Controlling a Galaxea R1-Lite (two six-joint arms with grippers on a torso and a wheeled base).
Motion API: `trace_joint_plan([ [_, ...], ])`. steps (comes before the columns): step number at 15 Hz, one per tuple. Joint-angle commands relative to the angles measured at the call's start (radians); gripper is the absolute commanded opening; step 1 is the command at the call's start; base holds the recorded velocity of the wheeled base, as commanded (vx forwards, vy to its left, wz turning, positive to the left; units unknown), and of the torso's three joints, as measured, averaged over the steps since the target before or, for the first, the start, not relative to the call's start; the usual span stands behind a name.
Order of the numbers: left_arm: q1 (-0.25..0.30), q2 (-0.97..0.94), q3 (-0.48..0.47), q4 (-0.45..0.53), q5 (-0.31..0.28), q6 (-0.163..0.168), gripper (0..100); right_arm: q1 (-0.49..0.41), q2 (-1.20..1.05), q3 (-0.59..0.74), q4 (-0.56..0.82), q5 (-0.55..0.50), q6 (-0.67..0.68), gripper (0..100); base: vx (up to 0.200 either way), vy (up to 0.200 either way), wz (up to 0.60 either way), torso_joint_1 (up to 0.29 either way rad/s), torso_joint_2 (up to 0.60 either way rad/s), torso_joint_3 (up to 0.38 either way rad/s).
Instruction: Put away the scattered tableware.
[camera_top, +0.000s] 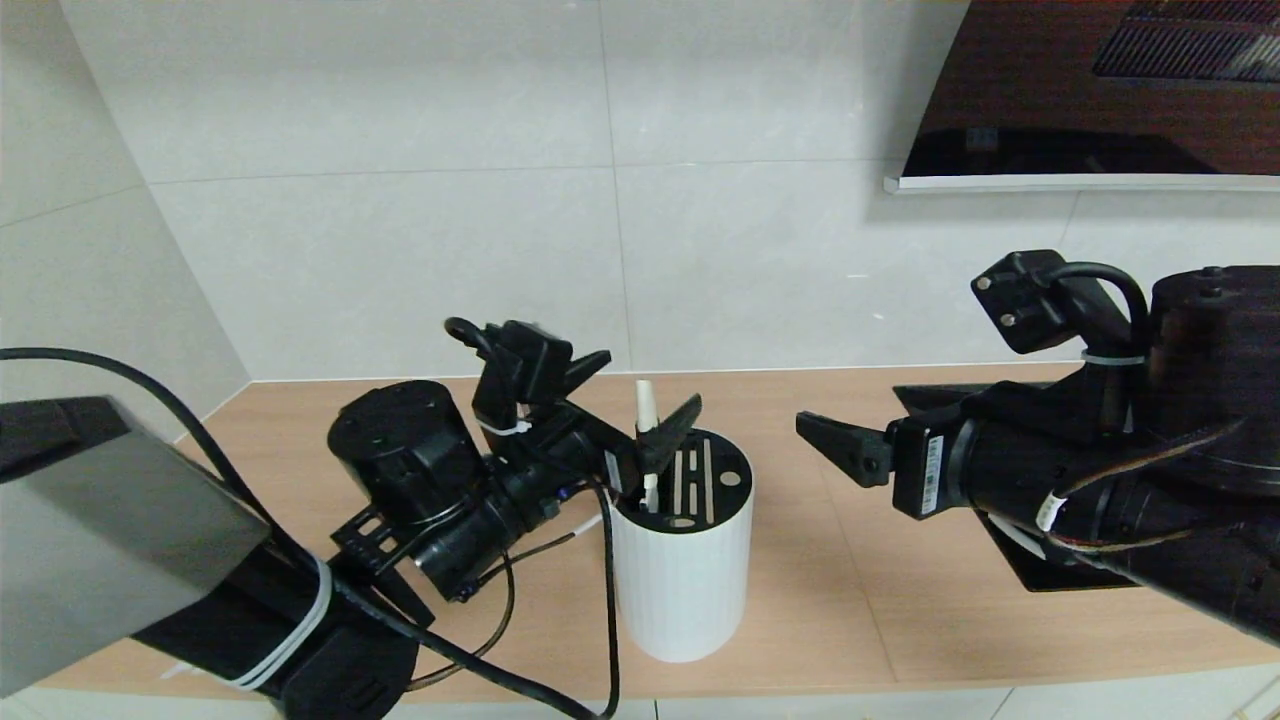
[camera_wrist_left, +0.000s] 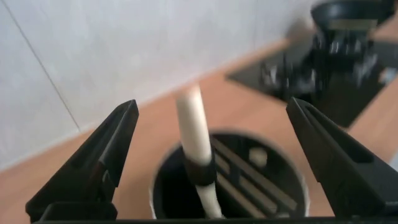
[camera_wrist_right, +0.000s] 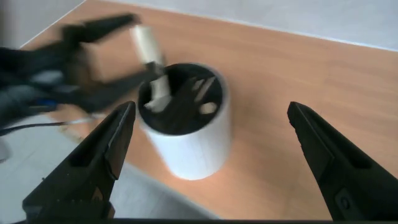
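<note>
A white ribbed utensil holder (camera_top: 683, 580) with a black slotted top stands near the counter's front edge. A white utensil handle (camera_top: 645, 405) sticks up out of it, leaning slightly. My left gripper (camera_top: 650, 382) is open around that handle, one finger on each side and neither touching it. In the left wrist view the handle (camera_wrist_left: 191, 127) rises between the spread fingers (camera_wrist_left: 99, 165) of the left gripper (camera_wrist_left: 211, 109) above the holder (camera_wrist_left: 249, 180). My right gripper (camera_top: 815, 430) hangs open and empty, to the right of the holder (camera_wrist_right: 189, 134).
A black cooktop (camera_top: 1010, 560) lies on the wooden counter (camera_top: 800, 620) at the right, partly under my right arm. A dark range hood (camera_top: 1090, 100) hangs on the tiled wall above it. Cables (camera_top: 500, 600) hang from my left arm left of the holder.
</note>
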Motion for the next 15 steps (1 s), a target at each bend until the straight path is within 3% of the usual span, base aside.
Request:
trace_joint_plan([
  [1,0.001,-0.175,0.001,-0.008,0.009,-0.026,100,-0.051,-0.067,0.030,-0.001,-0.015,-0.013,100,0.000,0.000,0.00,0.000,0.00,0.000],
  [4,0.021,-0.351,0.043,-0.008,0.010,-0.028,100,-0.094,-0.221,0.106,0.001,-0.063,-0.022,100,0.000,0.000,0.00,0.000,0.00,0.000],
  [7,0.139,-0.598,0.276,-0.008,0.005,-0.057,100,-0.353,-0.524,0.284,0.007,-0.073,-0.029,100,0.000,0.000,0.00,0.000,0.00,0.000],
  [9,0.160,-0.776,0.385,0.030,0.002,-0.071,100,-0.473,-0.736,0.397,0.017,-0.046,-0.064,100,0.000,0.000,0.00,0.000,0.00,0.000],
  [11,0.162,-0.999,0.431,0.215,0.004,-0.071,100,-0.496,-0.952,0.425,0.157,-0.035,-0.101,100,0.000,0.000,0.00,0.000,0.00,0.000],
  [12,0.186,-1.157,0.435,0.394,0.004,-0.071,100,-0.497,-1.076,0.420,0.289,-0.034,-0.125,100,0.000,0.000,0.00,0.000,0.00,0.000],
  [14,0.292,-1.437,0.425,0.767,-0.007,-0.071,100,-0.500,-1.245,0.408,0.522,-0.037,-0.211,100,0.000,0.000,0.00,0.000,0.00,0.000],
  [15,0.387,-1.615,0.408,1.009,-0.056,-0.072,100,-0.525,-1.302,0.396,0.616,-0.041,-0.216,100,0.000,0.000,0.00,0.000,0.00,0.000],
])
